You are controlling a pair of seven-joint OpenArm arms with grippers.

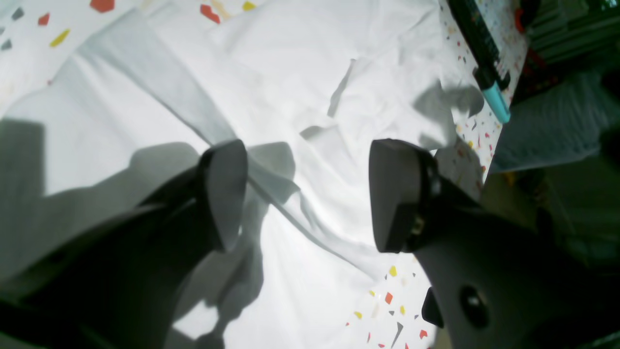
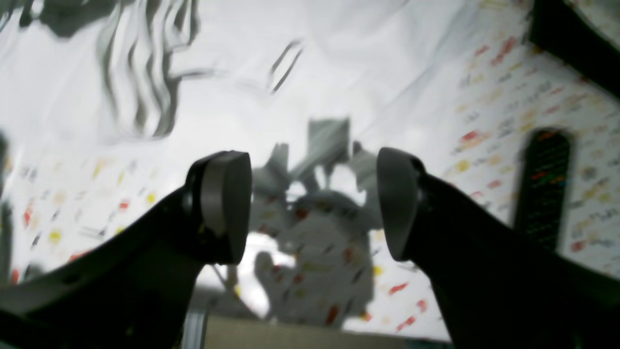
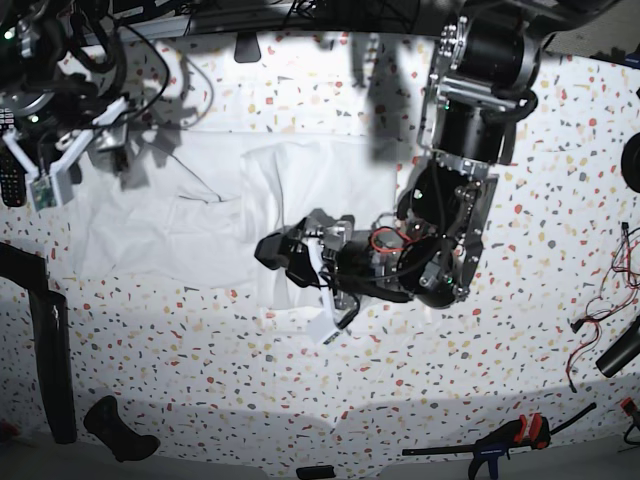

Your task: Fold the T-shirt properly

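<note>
Your T-shirt (image 3: 250,215) lies spread on the speckled table (image 3: 520,350), only partly folded. Your left gripper (image 1: 305,194) and right gripper (image 2: 312,203) both gape wide, holding nothing. Most folding is left.

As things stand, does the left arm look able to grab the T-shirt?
Probably yes. The left gripper is open right over the T-shirt, with wrinkled cloth showing between its fingers and nothing else in the gap. How far above the cloth it sits is unclear.
</note>
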